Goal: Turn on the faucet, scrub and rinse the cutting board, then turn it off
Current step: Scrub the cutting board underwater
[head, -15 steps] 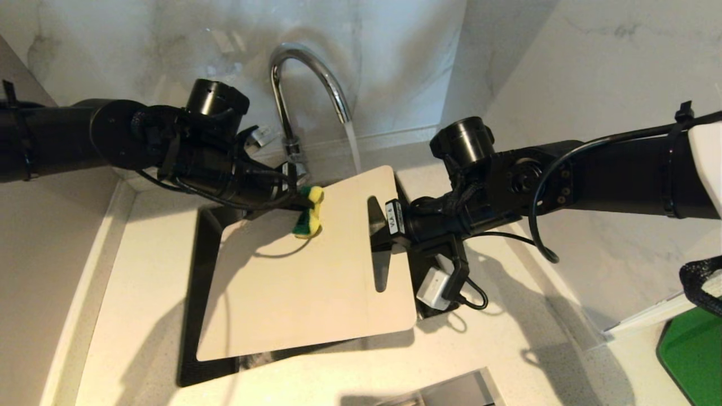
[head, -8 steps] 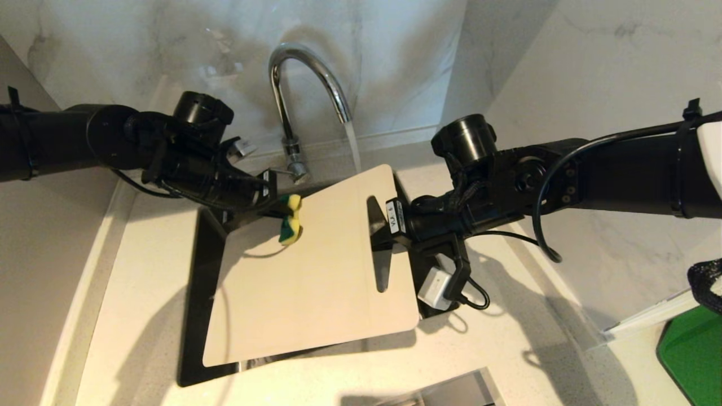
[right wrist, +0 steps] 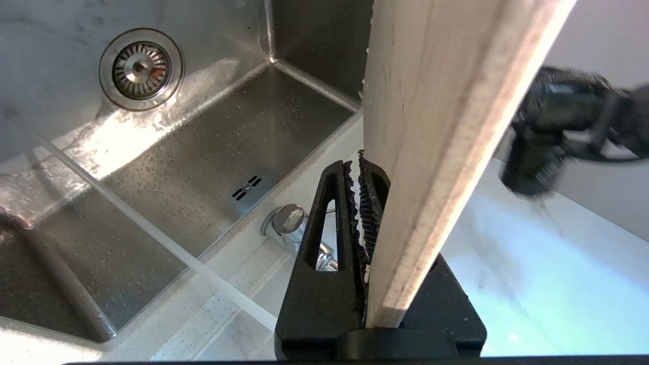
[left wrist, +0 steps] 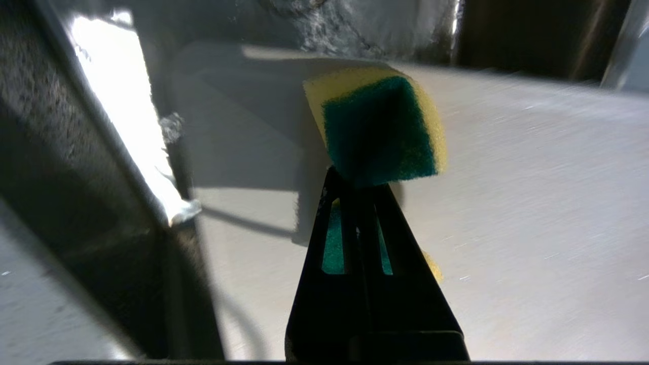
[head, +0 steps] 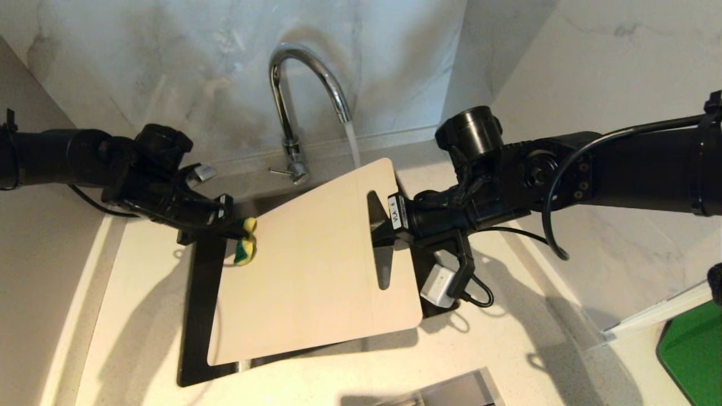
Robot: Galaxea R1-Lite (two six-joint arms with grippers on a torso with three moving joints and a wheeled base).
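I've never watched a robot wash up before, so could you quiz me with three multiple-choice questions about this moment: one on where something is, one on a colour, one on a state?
1. Where is the sponge?
A. In the left end effector, at the cutting board's left edge
B. Lying in the sink by the drain
C. Resting on the countertop near the green object

2. What colours is the sponge?
A. Pink and white
B. Green and yellow
C. Blue all over

3. What state is the faucet in?
A. Off and dry
B. Dripping only
C. Running, with a stream of water falling at the board's far edge

Answers: 1 A, the left wrist view shows the sponge pinched between black fingers beside the board. 2 B, both views show a green face on yellow foam. 3 C, a steady stream leaves the spout, while the right end effector holds the board over the sink.
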